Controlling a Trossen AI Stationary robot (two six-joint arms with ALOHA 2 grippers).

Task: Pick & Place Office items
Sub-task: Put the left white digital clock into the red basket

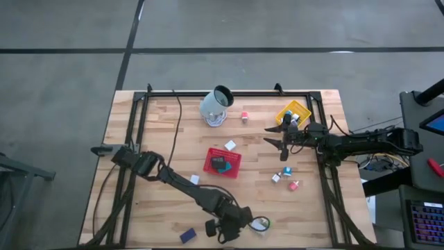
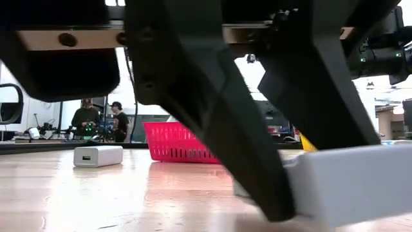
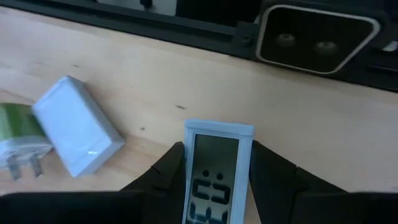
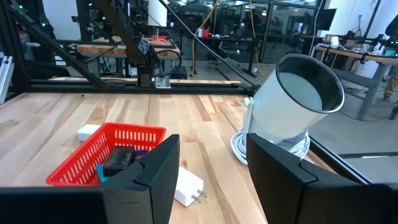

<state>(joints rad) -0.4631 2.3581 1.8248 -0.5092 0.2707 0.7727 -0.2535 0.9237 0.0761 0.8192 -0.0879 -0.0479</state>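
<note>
- The left hand [image 3: 214, 186] was low at the near edge of the wooden counter [image 1: 166, 208], clenched on a small digital clock [image 3: 216, 171] with a pale frame and a dark-digit display; a finger pressed each long side of the clock.
- Just beside that hand on the counter lay a white charger block [image 3: 78, 134], and touching it a green-and-white plug adapter [image 3: 15, 140] with its two prongs showing.
- In the high view a dark blue block [image 1: 187, 235] lay near the left hand, and a ring-shaped item [image 1: 261, 224] sat on its other side.
- The right hand [image 1: 277, 135] hovered over the far right part of the counter with its fingers [image 4: 149, 177] spread apart, grasping nothing.
- A red mesh tray [image 1: 223, 162] stood mid-counter, holding a black item [image 4: 118, 158] and something teal; a white block [image 1: 230, 146] lay just beside its far edge, and another white block [image 1: 195, 179] sat apart on its near left.
- A yellow mesh tray [image 1: 294, 112] sat at the far right, holding a few small items.
- A pale grey-white cup [image 4: 292, 102] lay tilted on a coiled white cable [image 4: 239, 146], with a pink-red block [image 1: 245, 116] just beside it.
- A white plug charger [image 4: 186, 186] lay between the red tray and the cup.
- Small white, teal and pink-red pieces [image 1: 286, 177] were scattered on the right of the counter, nearer than the right hand.
</note>
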